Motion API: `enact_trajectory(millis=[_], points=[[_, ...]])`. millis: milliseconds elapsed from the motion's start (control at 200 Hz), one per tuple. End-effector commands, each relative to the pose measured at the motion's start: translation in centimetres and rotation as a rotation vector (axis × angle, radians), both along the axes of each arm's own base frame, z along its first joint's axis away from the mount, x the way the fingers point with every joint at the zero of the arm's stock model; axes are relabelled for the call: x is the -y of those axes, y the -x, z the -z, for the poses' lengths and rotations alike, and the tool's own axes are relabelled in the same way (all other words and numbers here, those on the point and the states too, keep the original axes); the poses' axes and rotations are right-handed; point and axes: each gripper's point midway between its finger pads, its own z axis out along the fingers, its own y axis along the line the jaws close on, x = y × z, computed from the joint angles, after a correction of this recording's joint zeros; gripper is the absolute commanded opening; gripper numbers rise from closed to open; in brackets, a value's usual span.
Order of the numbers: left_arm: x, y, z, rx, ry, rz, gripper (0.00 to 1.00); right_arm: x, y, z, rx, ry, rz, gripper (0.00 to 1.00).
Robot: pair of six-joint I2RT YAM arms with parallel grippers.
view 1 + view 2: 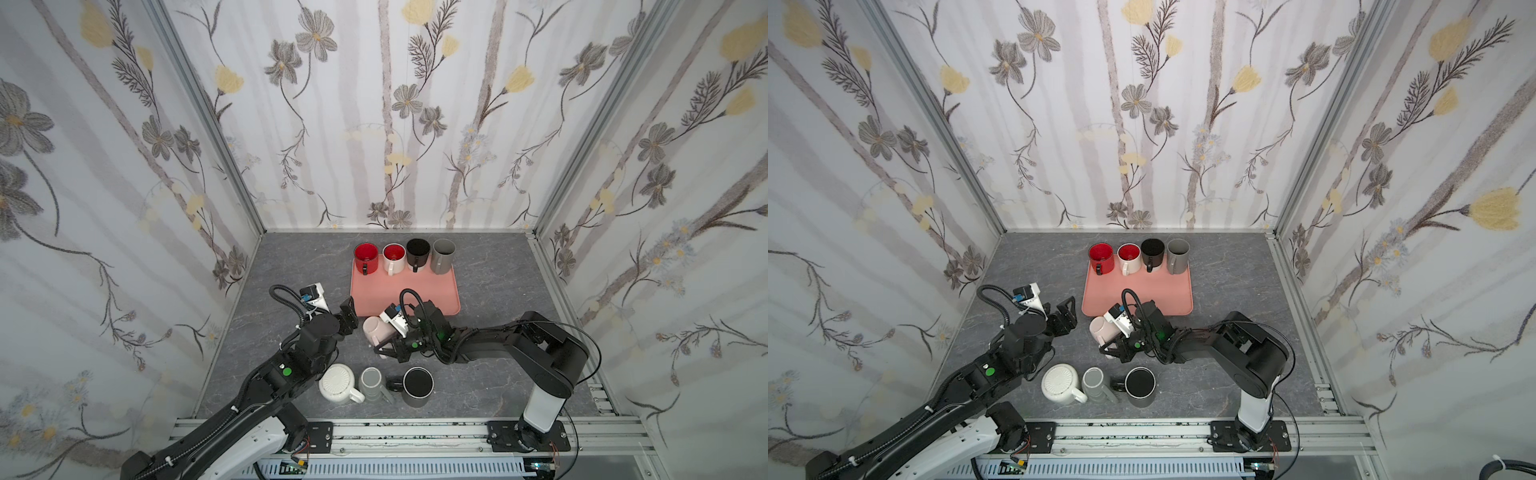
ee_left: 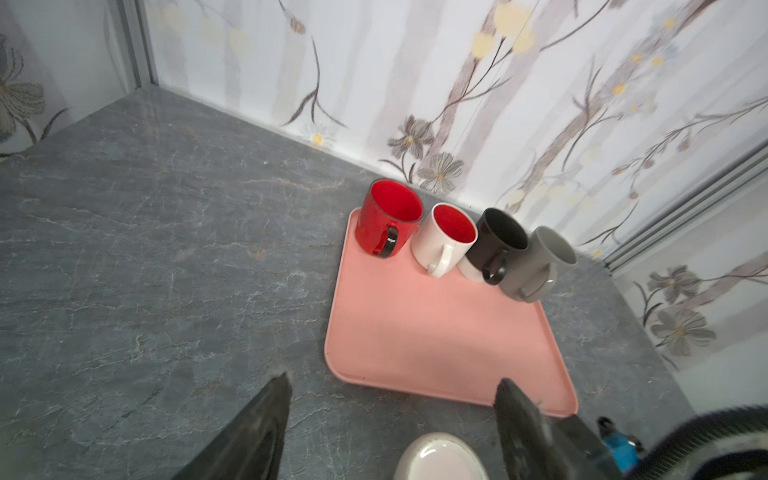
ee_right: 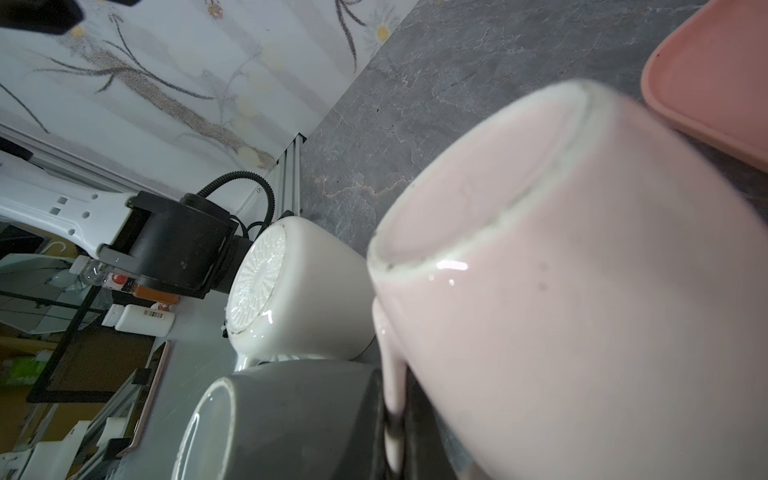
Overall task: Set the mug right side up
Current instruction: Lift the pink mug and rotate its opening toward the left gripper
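The pale pink mug (image 1: pixel 376 330) (image 1: pixel 1101 328) is lifted off the table and lies tilted on its side, its base turned toward the left arm. My right gripper (image 1: pixel 384 352) (image 3: pixel 395 436) is shut on the mug's handle, and the mug's body (image 3: pixel 582 291) fills the right wrist view. Just left of that base, my left gripper (image 1: pixel 349 318) (image 2: pixel 395 380) is open with nothing between its fingers. The base (image 2: pixel 440 457) shows below the gap in the left wrist view, apart from both fingers.
A pink tray (image 1: pixel 411 293) (image 2: pixel 436 332) lies behind the mug, with several upright mugs along its far edge. Near the front rail stand a white mug (image 1: pixel 337 384), a light grey mug (image 1: pixel 372 383) and a dark grey mug (image 1: pixel 417 386), all upside down.
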Motion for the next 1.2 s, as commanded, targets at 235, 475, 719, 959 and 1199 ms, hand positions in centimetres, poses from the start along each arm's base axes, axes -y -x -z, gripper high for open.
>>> enact_trajectory(millis=[235, 475, 719, 959, 1199], points=[[4.6, -2.7, 4.6, -0.171, 0.084, 0.205, 0.93, 0.2, 0.1, -1.2, 0.068, -0.064, -0.014, 0.0], [5.5, -3.8, 9.3, -0.322, 0.004, 0.216, 0.77, 0.6, 0.1, -0.8, 0.072, -0.055, -0.005, 0.0], [6.6, -3.6, 11.7, -0.391, 0.009, 0.241, 0.64, 1.1, -0.3, -0.2, 0.074, -0.037, 0.02, 0.09], [7.8, -3.1, 12.1, -0.398, 0.015, 0.267, 0.64, 2.0, -0.8, 0.3, 0.078, 0.0, 0.075, 0.38], [7.9, -3.0, 11.6, -0.378, 0.03, 0.265, 0.67, 3.1, -2.2, 0.8, 0.069, 0.095, 0.201, 0.5]])
